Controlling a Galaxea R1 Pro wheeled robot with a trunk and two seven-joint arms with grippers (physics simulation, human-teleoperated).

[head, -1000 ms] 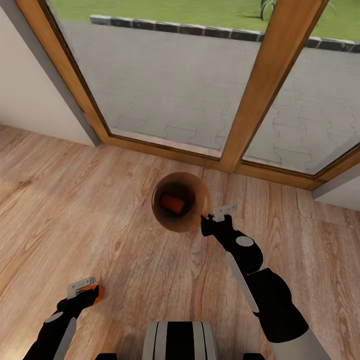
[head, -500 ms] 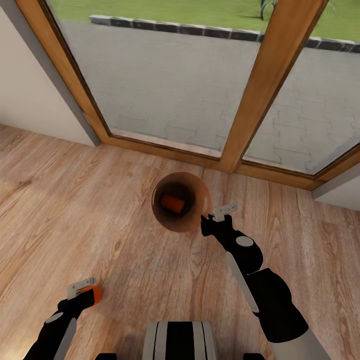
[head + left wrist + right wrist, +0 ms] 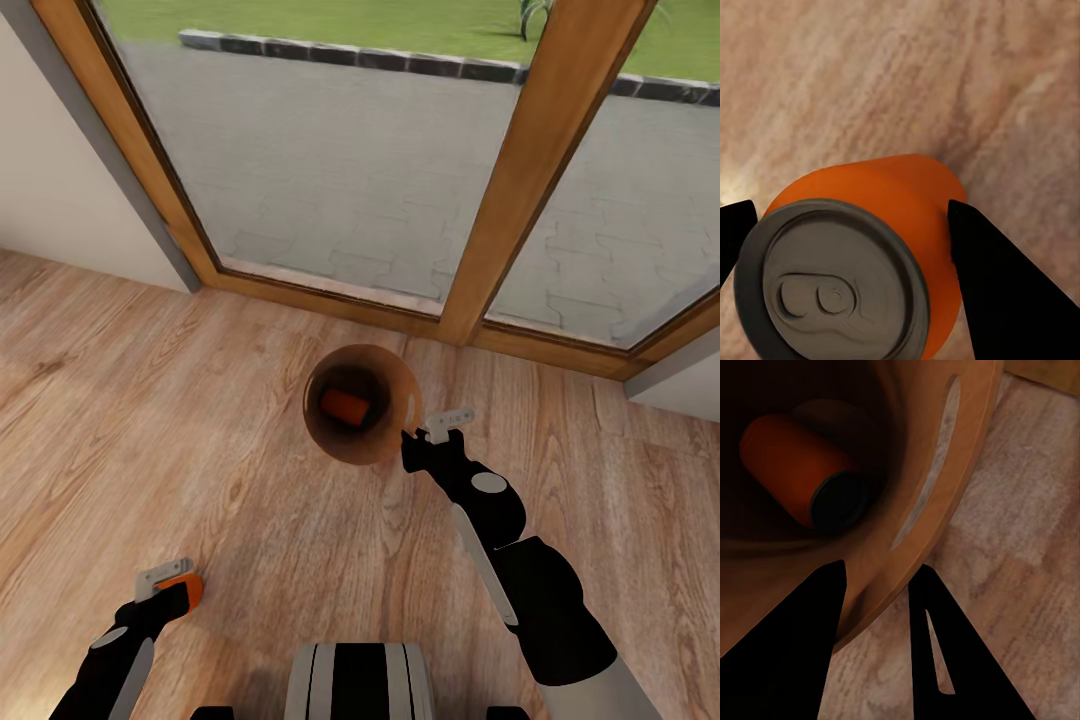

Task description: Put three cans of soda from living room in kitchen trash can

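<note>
Cans come first: your left gripper point(image 3: 165, 583), low and close to you, is closed around an orange can point(image 3: 862, 255), with one dark finger on each side of it. The can's long way points along the fingers, its grey top facing the wrist camera, and bare wood floor point(image 3: 130, 400) lies under it. The trash can point(image 3: 360, 402) stands farther out, ahead and to the right of that hand. Your right gripper point(image 3: 432, 432) is at the bin's rim, and its two fingers sit one inside and one outside the wall, so it looks to be gripping the rim. Another orange can point(image 3: 802, 472) already lies on its side at the bottom. Open floor runs between your left hand and the bin. Beyond the bin are the wood-framed glass doors point(image 3: 540, 160), quite near its far side.
</note>
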